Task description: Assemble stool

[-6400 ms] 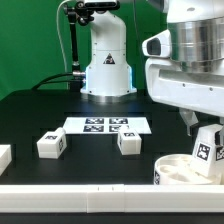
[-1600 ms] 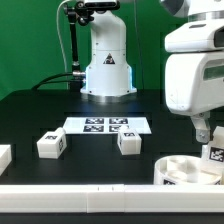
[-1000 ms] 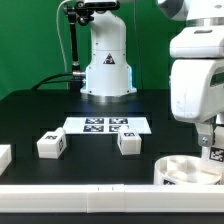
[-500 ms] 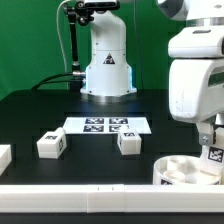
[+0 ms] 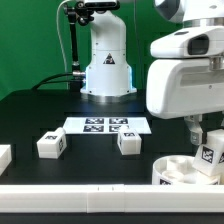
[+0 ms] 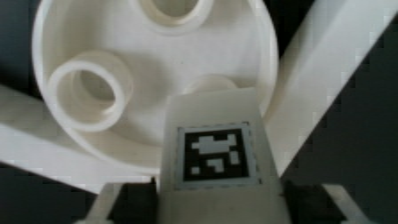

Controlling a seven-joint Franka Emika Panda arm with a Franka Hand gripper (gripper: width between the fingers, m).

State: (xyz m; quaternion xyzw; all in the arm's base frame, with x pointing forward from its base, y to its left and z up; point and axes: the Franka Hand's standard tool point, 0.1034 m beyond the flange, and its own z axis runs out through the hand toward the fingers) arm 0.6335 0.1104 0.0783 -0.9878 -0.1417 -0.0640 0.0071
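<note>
The round white seat [image 5: 178, 170] lies at the front of the exterior view's right, its hollow side up. In the wrist view the seat [image 6: 169, 60] shows two round sockets. My gripper [image 5: 207, 142] is shut on a white tagged leg [image 5: 208, 152] and holds it upright over the seat's right part. In the wrist view the leg [image 6: 217, 150] sits between my fingers [image 6: 128, 205], its tag facing the camera. Two more tagged legs, one [image 5: 51, 144] and another [image 5: 128, 143], lie on the black table in front of the marker board [image 5: 107, 125].
A plain white bar [image 5: 4, 157] lies at the exterior view's left edge. A white rail [image 5: 80, 190] runs along the table's front. The arm's base [image 5: 107, 70] stands behind the marker board.
The arm has turned, and the held leg with it, still over the seat. The other legs have not moved.
</note>
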